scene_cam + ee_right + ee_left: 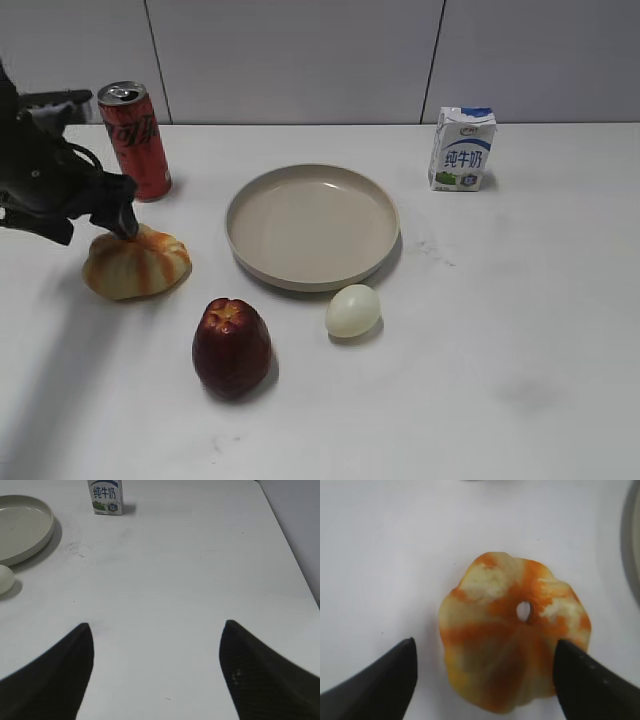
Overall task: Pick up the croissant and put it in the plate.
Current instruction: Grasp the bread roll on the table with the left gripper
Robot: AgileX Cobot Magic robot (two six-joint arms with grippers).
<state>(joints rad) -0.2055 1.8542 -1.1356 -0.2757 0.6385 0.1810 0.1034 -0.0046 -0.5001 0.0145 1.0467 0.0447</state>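
Observation:
The croissant (137,265), a ridged orange and cream bun, lies on the white table at the left. In the left wrist view it (512,630) sits between my open left gripper's (485,652) two dark fingers, the right finger at its edge, the left one apart from it. In the exterior view the left gripper (118,215) hangs just over the croissant's top. The beige plate (312,226) stands empty at the middle, to the right of the croissant. My right gripper (156,640) is open and empty over bare table; it is out of the exterior view.
A red cola can (135,141) stands behind the croissant. A dark red apple (231,346) and a pale egg (353,311) lie in front of the plate. A milk carton (462,149) stands at the back right. The plate's rim (30,540) shows in the right wrist view.

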